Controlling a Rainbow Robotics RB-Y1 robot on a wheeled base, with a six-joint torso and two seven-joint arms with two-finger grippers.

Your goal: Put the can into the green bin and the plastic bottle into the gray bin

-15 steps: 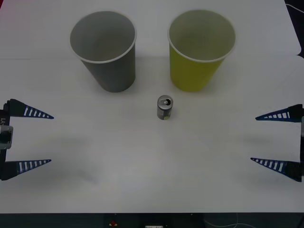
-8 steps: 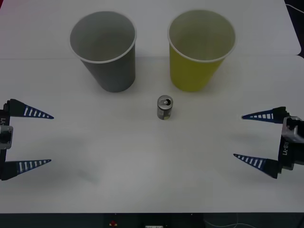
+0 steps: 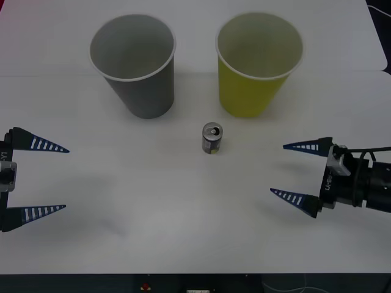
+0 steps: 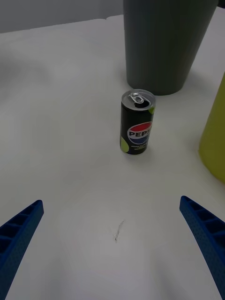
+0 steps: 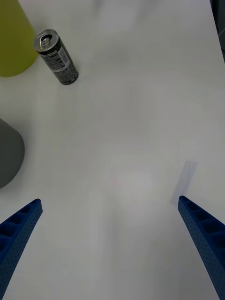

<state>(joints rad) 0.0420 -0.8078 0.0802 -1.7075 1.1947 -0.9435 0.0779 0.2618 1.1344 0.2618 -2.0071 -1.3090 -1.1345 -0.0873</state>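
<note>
My right gripper (image 3: 293, 172) has moved in from table edge, jaws wide, empty. Can (image 3: 212, 138) upright straight ahead of it, well apart, just before gap between bins. Approach under way, I judge. Left gripper (image 3: 52, 179) parked, wide.

from my front camera, the left pincer (image 3: 66, 178) is cut at the frame's edge, its arm out of sight; the right pincer (image 3: 278, 170) trails into an arm clipped at the opposite edge. on the right wrist feed, the gray bin (image 4: 164, 44) loses its rim past the frame, and the green bin (image 4: 214, 136) shows just a sliver of wall. the left wrist feed crops both bins to corners. small print on the can (image 4: 137, 123) below the logo is too fine for me to read.
</note>
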